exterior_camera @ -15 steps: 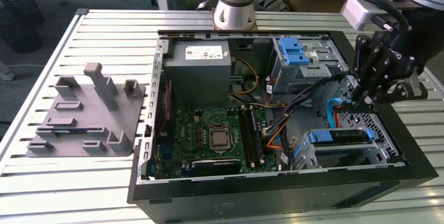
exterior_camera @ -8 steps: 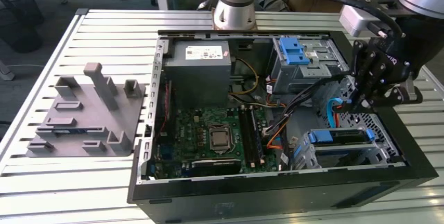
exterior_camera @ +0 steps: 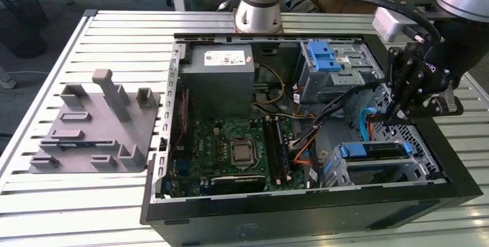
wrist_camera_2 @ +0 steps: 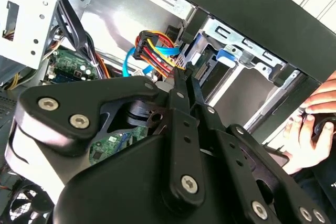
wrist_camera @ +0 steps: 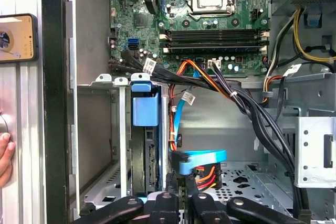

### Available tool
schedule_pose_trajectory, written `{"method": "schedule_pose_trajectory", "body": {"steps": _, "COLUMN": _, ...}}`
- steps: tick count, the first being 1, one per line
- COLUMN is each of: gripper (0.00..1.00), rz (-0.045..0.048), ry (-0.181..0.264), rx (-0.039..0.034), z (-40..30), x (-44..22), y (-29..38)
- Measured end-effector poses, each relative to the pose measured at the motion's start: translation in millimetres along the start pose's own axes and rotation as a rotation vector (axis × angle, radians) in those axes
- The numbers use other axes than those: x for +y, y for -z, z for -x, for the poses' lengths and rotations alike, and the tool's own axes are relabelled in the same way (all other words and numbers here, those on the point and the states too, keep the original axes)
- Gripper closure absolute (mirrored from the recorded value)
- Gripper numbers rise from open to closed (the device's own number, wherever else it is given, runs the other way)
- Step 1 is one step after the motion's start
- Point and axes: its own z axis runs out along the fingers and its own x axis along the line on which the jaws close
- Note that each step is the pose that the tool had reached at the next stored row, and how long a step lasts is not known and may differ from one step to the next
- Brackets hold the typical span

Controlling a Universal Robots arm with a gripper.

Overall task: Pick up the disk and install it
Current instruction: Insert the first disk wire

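Observation:
The disk (exterior_camera: 370, 151) sits on edge in the lower metal drive cage (exterior_camera: 416, 169) at the case's front corner, on the exterior view's right. Its blue carrier shows in both wrist views (wrist_camera: 145, 111) (wrist_camera_2: 228, 56). My gripper (exterior_camera: 387, 122) hangs inside the case just beside that cage, apart from the disk. The black fingers (wrist_camera_2: 184, 85) are pressed together, shut, with nothing visible between them. Their tips lie by the plug of red, yellow and orange wires (wrist_camera: 202, 176) and the blue flat cable (wrist_camera: 202, 158).
The open computer case (exterior_camera: 306, 212) holds a motherboard (exterior_camera: 237, 149), a grey power supply (exterior_camera: 221, 81) and an upper cage with a blue latch (exterior_camera: 324, 58). Black cable bundles (wrist_camera: 247, 108) cross near my gripper. A grey fixture (exterior_camera: 91, 126) lies on the slatted table. A person's hand (wrist_camera_2: 315, 124) rests outside the case wall.

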Motion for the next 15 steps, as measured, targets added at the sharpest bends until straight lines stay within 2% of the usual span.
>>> {"method": "schedule_pose_trajectory", "body": {"steps": 3, "gripper": 0.84, "rz": 0.002, "ry": 0.0, "rx": -0.0002, "z": -0.2, "x": -0.4, "y": -0.2}}
{"method": "schedule_pose_trajectory", "body": {"steps": 7, "gripper": 0.84, "rz": 0.011, "ry": 0.0, "rx": -0.0019, "z": -3.9, "x": -0.5, "y": -3.1}}
{"method": "schedule_pose_trajectory", "body": {"steps": 15, "gripper": 0.84, "rz": 0.0116, "ry": 0.001, "rx": -0.0021, "z": -4.9, "x": -0.5, "y": -4.1}}
